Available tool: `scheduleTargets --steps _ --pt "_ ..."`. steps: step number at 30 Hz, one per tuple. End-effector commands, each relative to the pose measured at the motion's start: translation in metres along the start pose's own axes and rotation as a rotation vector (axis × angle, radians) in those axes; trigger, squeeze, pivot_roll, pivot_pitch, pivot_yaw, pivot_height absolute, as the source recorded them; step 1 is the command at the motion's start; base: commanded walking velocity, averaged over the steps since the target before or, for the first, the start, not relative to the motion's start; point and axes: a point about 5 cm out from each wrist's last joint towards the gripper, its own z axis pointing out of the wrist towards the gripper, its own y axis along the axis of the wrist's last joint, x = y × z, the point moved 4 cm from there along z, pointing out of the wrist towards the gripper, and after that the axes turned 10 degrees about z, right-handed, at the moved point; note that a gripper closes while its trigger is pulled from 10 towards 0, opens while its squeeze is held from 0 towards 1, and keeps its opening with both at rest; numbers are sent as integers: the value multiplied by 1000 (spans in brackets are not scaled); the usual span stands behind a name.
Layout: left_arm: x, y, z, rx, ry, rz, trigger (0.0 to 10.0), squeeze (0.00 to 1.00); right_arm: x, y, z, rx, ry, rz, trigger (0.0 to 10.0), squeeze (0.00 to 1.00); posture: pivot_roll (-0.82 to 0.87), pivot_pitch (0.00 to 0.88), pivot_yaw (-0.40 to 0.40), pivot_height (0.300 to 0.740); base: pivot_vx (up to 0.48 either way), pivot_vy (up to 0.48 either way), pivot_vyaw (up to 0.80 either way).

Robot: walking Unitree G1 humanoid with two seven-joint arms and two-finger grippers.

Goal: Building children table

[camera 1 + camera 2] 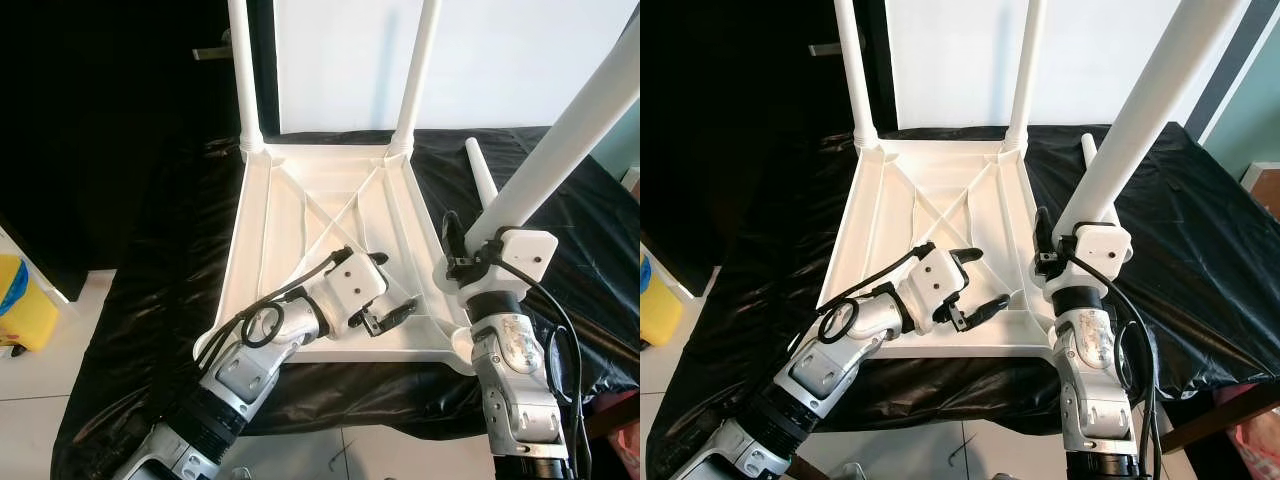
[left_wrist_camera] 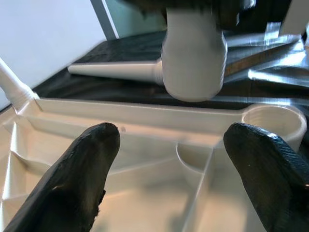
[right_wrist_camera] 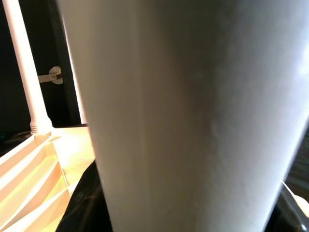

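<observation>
A white plastic children's table (image 1: 300, 210) lies upside down on a black sheet (image 1: 170, 300). Two white legs (image 1: 240, 70) (image 1: 418, 70) stand fitted in its far corners. My right gripper (image 1: 478, 245) is shut on a third leg (image 1: 560, 140), held tilted with its thick end (image 2: 193, 63) just above the near right corner socket (image 2: 273, 118). A fourth leg (image 1: 482, 180) lies loose on the sheet to the right of the table. My left gripper (image 1: 395, 282) hovers open over the table's underside near that socket, with nothing between its fingers (image 2: 82, 179).
The sheet-covered surface ends just before me, with tiled floor (image 1: 60, 370) below and to the left. A yellow object (image 1: 20, 300) stands on the floor at far left. Behind the table are a white wall (image 1: 500, 60) and a dark door with a handle (image 1: 212, 48).
</observation>
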Motion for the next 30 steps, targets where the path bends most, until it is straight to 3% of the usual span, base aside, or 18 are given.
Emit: scheduleTargets --steps 1,12,14,18,25,28,30 --pt "-7 -6 0 23 -40 19 10000 0 -3 0 -2 -8 -19 1 10000 0 -5 7 -6 740 0 0 0" --pt "-34 -22 -3 79 -177 61 10000 0 -13 -4 -12 -2 -67 -17 10000 0 -16 18 35 740 0 0 0" --pt "-46 -29 -3 106 -230 66 10000 0 -14 -5 -13 -1 -83 -15 10000 0 -18 23 37 740 0 0 0" --pt "-51 -37 -3 138 -248 71 10000 0 -14 -7 -14 2 -91 -13 10000 0 -21 25 37 740 0 0 0" --pt "-41 -63 0 269 -151 111 10000 0 -14 -13 -25 43 -90 -17 10000 0 -32 32 22 740 0 0 0" --pt "-28 -70 2 316 -74 130 10000 0 -15 -16 -30 61 -88 -25 10000 0 -33 35 16 740 0 0 0" --pt "-9 -72 4 345 12 153 10000 0 -17 -20 -35 80 -89 -35 10000 0 -35 35 11 740 0 0 0"
